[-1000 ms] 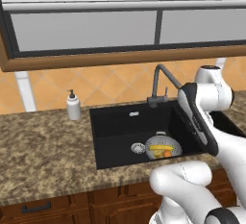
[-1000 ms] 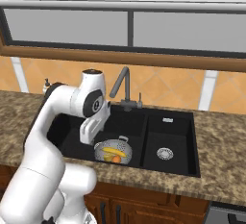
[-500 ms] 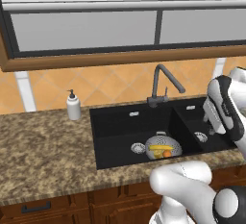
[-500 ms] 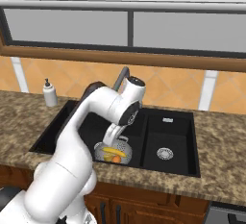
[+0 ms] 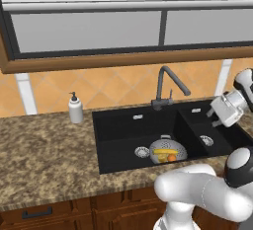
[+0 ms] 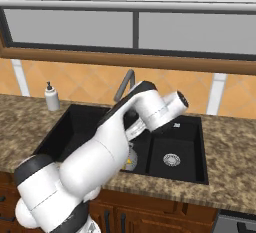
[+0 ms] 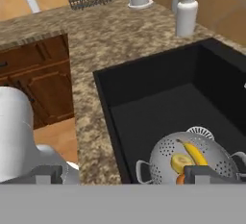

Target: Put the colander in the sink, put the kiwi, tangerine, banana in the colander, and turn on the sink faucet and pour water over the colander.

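1. The sink (image 5: 123, 140) is a black recessed rectangle set into a speckled counter (image 5: 44, 165); a larger basin lies on the soap-bottle side and a smaller basin (image 5: 217, 137) beyond a dividing wall.
2. The colander (image 5: 168, 151) rests on the floor of the larger basin, near the front wall and close to the divider. A silver drain (image 5: 142, 151) sits just beside it at 9 o'clock in the left base view.
3. Inside the colander lie the banana (image 7: 197, 153), a round cut kiwi (image 7: 181, 162) just beside it, and the tangerine (image 5: 171, 158) toward the front rim.
4. The sink faucet (image 5: 168, 88) rises from the rear rim at about 12 o'clock from the colander; its angled spout reaches over the basin.
5. The gripper (image 5: 216, 121) hangs above the smaller basin, well apart from the colander and the faucet. Its fingers are apart.
6. Open basin floor extends from the colander toward 9 and 12 o'clock.
7. A white soap dispenser (image 5: 75, 109) stands on the counter at the back, outside the sink's far corner.
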